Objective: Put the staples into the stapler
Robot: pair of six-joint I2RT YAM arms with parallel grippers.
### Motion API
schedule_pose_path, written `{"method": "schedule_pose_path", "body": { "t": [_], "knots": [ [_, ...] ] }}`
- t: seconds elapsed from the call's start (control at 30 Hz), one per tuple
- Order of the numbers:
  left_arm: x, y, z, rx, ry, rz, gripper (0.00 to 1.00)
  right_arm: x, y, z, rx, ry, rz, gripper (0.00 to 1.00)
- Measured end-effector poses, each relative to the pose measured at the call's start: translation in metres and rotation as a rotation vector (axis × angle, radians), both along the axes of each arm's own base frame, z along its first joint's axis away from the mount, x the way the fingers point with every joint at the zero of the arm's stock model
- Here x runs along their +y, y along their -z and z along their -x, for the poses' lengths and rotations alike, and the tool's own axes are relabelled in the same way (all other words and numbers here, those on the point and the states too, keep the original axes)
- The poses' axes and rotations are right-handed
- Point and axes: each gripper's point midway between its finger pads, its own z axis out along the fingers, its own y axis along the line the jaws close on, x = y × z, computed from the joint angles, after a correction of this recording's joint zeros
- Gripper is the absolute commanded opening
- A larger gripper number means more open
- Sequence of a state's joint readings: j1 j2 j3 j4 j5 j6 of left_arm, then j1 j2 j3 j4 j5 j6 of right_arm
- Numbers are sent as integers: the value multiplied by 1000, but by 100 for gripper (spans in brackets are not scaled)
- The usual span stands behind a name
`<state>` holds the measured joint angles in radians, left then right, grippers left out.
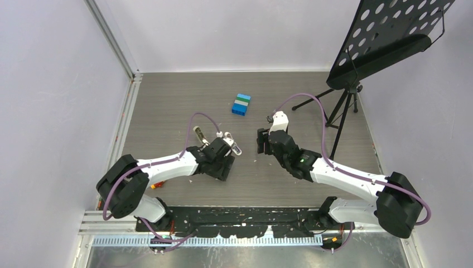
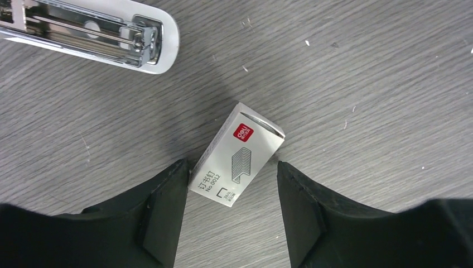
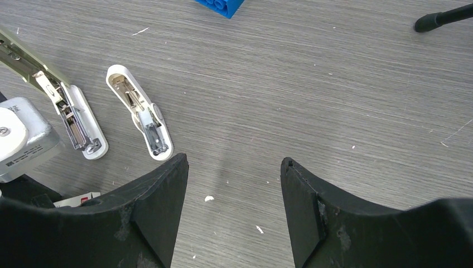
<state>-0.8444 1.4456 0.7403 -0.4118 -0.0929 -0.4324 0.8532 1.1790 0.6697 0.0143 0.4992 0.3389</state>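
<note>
The staples (image 2: 237,155), a flat white box with a red mark, lie on the desk (image 2: 362,84) near the stapler's white rounded end and apart from it; the stapler (image 2: 89,33) lies opened, silver channel facing up. The left end effector (image 2: 231,173) is directly over the box, jaws open and straddling it; one finger (image 2: 167,206) is at or against a near corner of the box (contact cannot be confirmed), the other stands just clear; nothing is gripped. The box's long axis runs diagonally across the closing line, neither square to it nor along it; judgement: closing would meet opposite corners first and may swivel the box rather than seat it flat between the jaws. The right end effector (image 3: 234,167) is open and empty, off to one side of the stapler; a shorter all-white object (image 3: 139,117) lies just beside the stapler on the side toward it. The left arm is plainly the nearer to the staples; judgement: the pick falls to it.
</note>
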Motion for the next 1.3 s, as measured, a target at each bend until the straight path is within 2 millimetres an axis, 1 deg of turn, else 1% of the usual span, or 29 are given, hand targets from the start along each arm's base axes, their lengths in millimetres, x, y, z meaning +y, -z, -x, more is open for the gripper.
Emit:
{"method": "schedule_pose_path", "body": {
  "t": [0.1, 0.23, 0.43, 0.63, 0.83, 0.97, 1.07, 1.2, 1.3],
  "knots": [
    [-3, -1, 2, 9, 14, 11, 60, 1, 0, 0, 2, -3, -1, 66],
    [-7, -1, 6, 18, 29, 20, 63, 2, 2, 0, 8, -7, 4, 66],
    [-5, -2, 3, 1, 33, 5, 61, 11, 5, 0, 29, -37, 3, 66],
    [-5, -1, -2, -15, 51, -15, 56, 21, 6, 4, 58, -84, -13, 66],
    [-8, 1, -3, -11, 86, -18, 48, 25, 12, 12, 128, -126, -42, 67],
    [-15, 0, -1, -2, 106, 14, 44, 22, 8, 16, 163, -132, -99, 66],
    [-22, -1, 2, 9, 128, 48, 42, 13, 4, 16, 178, -117, -161, 66],
    [-30, -2, 5, 19, 165, 88, 40, 6, 11, 18, 229, -107, -215, 65],
    [-35, -2, 9, 29, 187, 110, 39, 9, 18, 26, 274, -125, -243, 63]
  ]
}}
